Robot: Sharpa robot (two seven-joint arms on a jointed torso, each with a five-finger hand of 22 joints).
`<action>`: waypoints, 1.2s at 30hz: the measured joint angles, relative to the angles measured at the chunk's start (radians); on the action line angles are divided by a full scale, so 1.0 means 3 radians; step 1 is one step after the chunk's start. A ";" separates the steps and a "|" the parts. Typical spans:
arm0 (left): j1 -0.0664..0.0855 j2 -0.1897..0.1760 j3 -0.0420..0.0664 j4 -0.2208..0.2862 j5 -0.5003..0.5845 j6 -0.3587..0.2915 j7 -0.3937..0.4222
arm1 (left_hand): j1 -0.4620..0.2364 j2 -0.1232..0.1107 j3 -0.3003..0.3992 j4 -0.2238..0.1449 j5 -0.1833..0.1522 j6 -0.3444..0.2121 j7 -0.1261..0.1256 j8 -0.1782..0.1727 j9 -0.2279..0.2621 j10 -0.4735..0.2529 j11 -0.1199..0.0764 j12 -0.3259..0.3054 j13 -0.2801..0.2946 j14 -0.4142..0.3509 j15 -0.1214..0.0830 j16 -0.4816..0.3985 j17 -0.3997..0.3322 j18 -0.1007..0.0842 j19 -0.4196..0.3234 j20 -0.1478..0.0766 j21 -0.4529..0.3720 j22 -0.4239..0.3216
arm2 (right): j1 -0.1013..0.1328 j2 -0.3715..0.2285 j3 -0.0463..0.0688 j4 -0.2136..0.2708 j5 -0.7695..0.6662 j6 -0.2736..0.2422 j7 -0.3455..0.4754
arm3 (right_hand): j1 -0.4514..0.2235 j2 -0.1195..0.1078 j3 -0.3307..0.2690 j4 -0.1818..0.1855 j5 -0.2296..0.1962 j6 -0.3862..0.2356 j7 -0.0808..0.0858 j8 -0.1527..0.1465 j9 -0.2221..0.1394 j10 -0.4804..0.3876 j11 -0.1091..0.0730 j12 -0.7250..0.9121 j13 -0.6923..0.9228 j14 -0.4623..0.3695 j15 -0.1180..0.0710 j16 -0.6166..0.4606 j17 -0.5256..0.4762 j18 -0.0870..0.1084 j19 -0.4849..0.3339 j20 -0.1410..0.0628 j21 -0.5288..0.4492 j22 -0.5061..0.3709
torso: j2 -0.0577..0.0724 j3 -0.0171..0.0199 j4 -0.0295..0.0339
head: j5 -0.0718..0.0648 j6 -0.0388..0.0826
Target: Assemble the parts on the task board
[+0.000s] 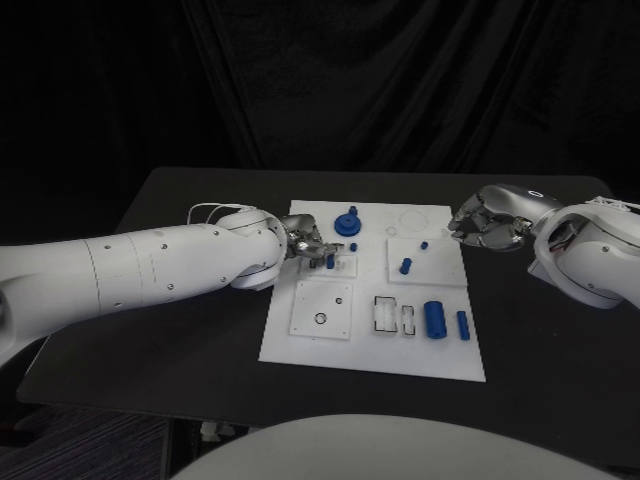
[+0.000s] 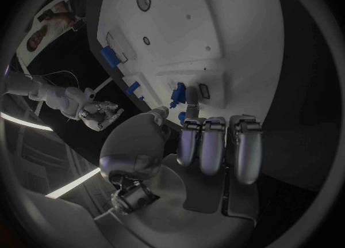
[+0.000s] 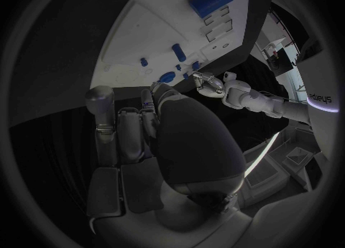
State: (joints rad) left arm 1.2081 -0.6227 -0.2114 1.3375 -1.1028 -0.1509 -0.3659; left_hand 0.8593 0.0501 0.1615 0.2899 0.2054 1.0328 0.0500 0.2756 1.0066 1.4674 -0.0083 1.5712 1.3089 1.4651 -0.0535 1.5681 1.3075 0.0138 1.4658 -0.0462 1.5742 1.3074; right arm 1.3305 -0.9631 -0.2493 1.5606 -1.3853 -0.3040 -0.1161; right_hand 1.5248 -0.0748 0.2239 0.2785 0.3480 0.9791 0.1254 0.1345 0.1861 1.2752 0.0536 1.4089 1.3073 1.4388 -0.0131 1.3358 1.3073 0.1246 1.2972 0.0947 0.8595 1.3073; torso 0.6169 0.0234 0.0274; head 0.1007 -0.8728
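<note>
The white task board (image 1: 303,340) lies mid-table. My left hand (image 1: 307,243) hovers over its left upper part, thumb and a finger closed above a small blue peg (image 1: 330,261) that stands upright on the board; the other fingers (image 2: 214,144) are curled in, and the peg (image 2: 179,94) shows beside the outstretched finger. A blue round part with a stem (image 1: 349,223) stands just beyond it. My right hand (image 1: 482,225) hangs at the board's far right corner, fingers curled on nothing (image 3: 126,127). Two short blue pegs (image 1: 405,265) (image 1: 424,244) stand in the right upper plate.
A thick blue cylinder (image 1: 434,318) and a thinner blue pin (image 1: 463,324) lie at the board's right lower part beside outlined slots (image 1: 387,313). A square plate with a small ring (image 1: 320,318) sits lower left. Black table (image 1: 162,330) surrounds the board.
</note>
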 measured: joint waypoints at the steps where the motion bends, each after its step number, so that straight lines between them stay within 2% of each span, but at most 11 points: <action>1: 0.0000 0.0000 0.0000 -0.0001 0.0000 0.0002 -0.0002 | 0.0017 0.0017 -0.0017 0.0003 0.0014 0.0000 0.0000 0.0046 0.0068 -0.0011 -0.0012 0.0000 0.0000 -0.0001 0.0000 0.0000 0.0000 0.0000 0.0001 -0.0001 0.0000 0.0000 | 0.0000 0.0000 0.0000 0.0000 0.0000 0.0003 -0.0002 | 0.0000 0.0000 0.0000 0.0000 0.0000 0.0000 0.0000 0.0000 0.0000 0.0000 0.0000 0.0000 0.0000 0.0000 0.0000 0.0000 0.0000 0.0000 0.0000 0.0000 0.0000 0.0000 | 0.0000 0.0000 0.0000 | 0.0000 0.0000; 5: 0.0000 -0.0002 0.0000 -0.0006 0.0000 0.0009 -0.0009 | 0.0091 0.0052 -0.0047 -0.0002 0.0093 -0.0036 -0.0036 0.0184 0.0309 -0.0002 -0.0026 0.0000 0.0000 0.0000 -0.0025 0.0000 0.0000 0.0000 -0.0001 -0.0026 0.0000 0.0000 | -0.0001 0.0000 0.0000 0.0000 0.0000 0.0013 -0.0010 | 0.0000 0.0000 0.0000 0.0000 0.0000 0.0000 0.0000 0.0000 0.0000 0.0000 0.0000 0.0000 0.0002 0.0000 0.0000 0.0000 0.0000 0.0000 0.0000 0.0000 0.0000 0.0000 | 0.0000 0.0000 0.0000 | 0.0005 0.0000; 9: -0.0001 -0.0019 0.0000 0.0004 0.0000 -0.0007 -0.0008 | 0.0101 0.0045 -0.0091 -0.0003 0.0099 -0.0064 -0.0048 0.0228 0.0421 -0.0011 -0.0034 0.0000 0.0000 0.0000 -0.0025 0.0000 0.0000 0.0000 -0.0001 -0.0026 0.0000 0.0000 | -0.0001 -0.0004 0.0000 0.0000 0.0001 0.0020 -0.0015 | 0.0000 0.0000 0.0000 0.0000 0.0013 0.0000 0.0000 0.0000 0.0000 0.0000 0.0000 0.0000 0.0003 0.0000 0.0000 -0.0013 0.0000 0.0000 0.0000 0.0000 0.0000 0.0001 | 0.0000 0.0000 0.0000 | 0.0008 0.0000; 13: -0.0001 -0.0092 0.0000 0.0111 0.0000 -0.0102 0.0014 | 0.0202 0.0019 -0.0133 -0.0014 0.0156 -0.0128 -0.0052 0.0325 0.0595 -0.0001 -0.0049 0.0000 0.0000 0.0012 -0.0036 0.0000 0.0000 0.0000 -0.0001 -0.0050 0.0000 0.0000 | -0.0001 -0.0016 0.0000 0.0008 0.0001 0.0024 -0.0019 | 0.0000 0.0000 0.0000 0.0000 0.0013 0.0000 0.0000 0.0000 0.0000 0.0000 0.0000 0.0000 0.0002 0.0000 0.0000 -0.0013 0.0000 0.0000 0.0000 0.0000 0.0000 0.0003 | 0.0001 0.0000 0.0000 | -0.0004 0.0000; 17: 0.0015 -0.0182 0.0000 0.0250 0.0000 -0.0219 0.0046 | 0.0286 0.0000 -0.0151 -0.0015 0.0226 -0.0163 -0.0055 0.0365 0.0700 -0.0001 -0.0049 0.0000 0.0000 0.0000 -0.0048 0.0000 0.0000 0.0000 -0.0001 -0.0050 0.0000 0.0000 | -0.0001 -0.0031 0.0000 0.0009 0.0001 0.0025 -0.0024 | 0.0000 0.0000 0.0000 0.0000 0.0013 0.0000 0.0000 0.0000 0.0000 0.0000 0.0000 0.0000 0.0002 0.0000 0.0000 -0.0013 0.0000 0.0000 0.0000 0.0000 -0.0020 0.0003 | 0.0002 0.0000 0.0000 | -0.0008 0.0000; 20: 0.0083 -0.0218 -0.0004 0.0305 0.0000 -0.0271 0.0062 | 0.0392 -0.0015 -0.0160 -0.0024 0.0306 -0.0209 -0.0066 0.0365 0.0748 -0.0001 -0.0049 0.0000 0.0000 0.0000 -0.0048 0.0000 0.0000 0.0001 0.0006 -0.0057 0.0000 0.0000 | -0.0001 -0.0032 0.0000 0.0010 0.0001 0.0025 -0.0028 | 0.0000 0.0000 0.0000 0.0000 0.0013 0.0000 0.0000 0.0000 0.0000 0.0000 0.0000 0.0000 0.0002 0.0000 0.0000 -0.0013 0.0000 0.0000 0.0000 0.0000 -0.0020 0.0002 | 0.0002 0.0000 0.0000 | -0.0009 0.0000; 21: 0.0140 -0.0233 -0.0004 0.0326 0.0000 -0.0289 0.0071 | 0.0467 -0.0027 -0.0149 -0.0044 0.0352 -0.0234 -0.0053 0.0365 0.0776 -0.0001 -0.0049 0.0000 0.0000 0.0000 -0.0048 0.0000 0.0000 0.0000 0.0000 -0.0072 0.0000 0.0000 | -0.0001 -0.0033 0.0000 0.0011 0.0001 0.0025 -0.0029 | 0.0000 0.0000 0.0000 0.0000 0.0013 0.0000 0.0000 0.0000 0.0000 0.0000 0.0000 0.0000 0.0002 0.0000 0.0000 -0.0013 0.0000 0.0000 0.0000 0.0000 -0.0020 0.0002 | 0.0002 0.0000 0.0000 | -0.0009 0.0000; 24: 0.0293 -0.0258 0.0007 0.0346 0.0000 -0.0299 0.0104 | 0.0568 -0.0043 -0.0118 -0.0076 0.0382 -0.0320 -0.0046 0.0365 0.0811 -0.0001 -0.0048 0.0000 0.0000 0.0000 -0.0048 0.0000 0.0000 0.0000 -0.0001 -0.0073 0.0000 0.0000 | -0.0001 -0.0033 0.0000 0.0011 0.0001 0.0025 -0.0032 | 0.0000 0.0000 0.0000 0.0000 0.0013 0.0000 0.0000 0.0000 0.0000 0.0000 0.0000 0.0000 0.0002 0.0000 0.0000 -0.0013 0.0000 0.0000 0.0000 0.0000 -0.0020 0.0002 | 0.0001 0.0002 -0.0002 | -0.0015 0.0000; 28: 0.0439 -0.0259 0.0006 0.0293 0.0000 -0.0247 0.0214 | 0.0845 -0.0035 -0.0021 -0.0191 0.0419 -0.0394 -0.0036 0.0339 0.0840 -0.0001 -0.0048 0.0000 0.0000 0.0000 -0.0048 0.0000 0.0000 0.0001 -0.0001 -0.0073 0.0000 0.0000 | -0.0001 -0.0026 0.0000 0.0010 0.0002 0.0023 -0.0035 | 0.0000 0.0000 0.0005 0.0005 0.0013 0.0007 0.0008 0.0000 0.0000 0.0000 0.0000 0.0000 0.0002 0.0000 0.0000 -0.0013 0.0000 0.0000 0.0000 0.0000 -0.0020 0.0002 | -0.0002 0.0004 -0.0007 | -0.0022 0.0000; 31: 0.0511 -0.0244 0.0005 0.0210 0.0000 -0.0141 0.0317 | 0.0918 -0.0031 0.0000 -0.0206 0.0403 -0.0394 -0.0036 0.0339 0.0842 -0.0001 -0.0048 0.0000 0.0000 0.0000 -0.0048 0.0000 0.0000 0.0000 -0.0001 -0.0073 0.0000 0.0000 | -0.0001 -0.0010 0.0000 -0.0006 0.0003 0.0020 -0.0036 | 0.0000 0.0000 0.0009 0.0009 0.0024 0.0012 0.0012 0.0000 0.0000 0.0000 0.0000 0.0000 0.0002 0.0000 0.0000 -0.0013 0.0000 0.0000 0.0000 0.0000 -0.0020 0.0002 | -0.0006 0.0008 -0.0009 | -0.0023 0.0000; 36: 0.0561 -0.0129 0.0002 0.0002 0.0000 0.0117 0.0400 | 0.0924 -0.0026 0.0014 -0.0082 0.0221 -0.0360 -0.0029 0.0320 0.0842 -0.0001 -0.0048 0.0000 0.0000 0.0000 -0.0048 0.0000 0.0000 0.0000 -0.0001 -0.0073 0.0000 0.0000 | -0.0001 0.0010 0.0000 -0.0021 0.0006 0.0016 -0.0036 | 0.0000 0.0000 0.0018 0.0000 0.0027 0.0012 0.0012 0.0000 0.0000 0.0000 0.0000 0.0000 0.0001 0.0000 0.0000 -0.0013 0.0000 0.0000 0.0000 0.0000 -0.0020 0.0002 | -0.0009 0.0017 -0.0012 | -0.0020 0.0000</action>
State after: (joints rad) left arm 1.3764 -0.6616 -0.2108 1.3381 -1.1029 -0.1159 -0.2458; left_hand 1.1364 0.0422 0.1658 0.2652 0.2718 0.9248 0.0413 0.3716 1.2593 1.4671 -0.0228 1.5712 1.3089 1.4651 -0.0679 1.5681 1.3074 0.0139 1.4655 -0.0681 1.5742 1.3074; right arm 1.3301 -0.9602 -0.2493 1.5545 -1.3836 -0.2992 -0.1269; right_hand 1.5248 -0.0748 0.2294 0.2786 0.3560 0.9827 0.1290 0.1345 0.1860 1.2753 0.0536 1.4089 1.3077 1.4388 -0.0131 1.3320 1.3073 0.1246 1.2972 0.0947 0.8536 1.3079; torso 0.6143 0.0286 0.0237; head 0.0947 -0.8728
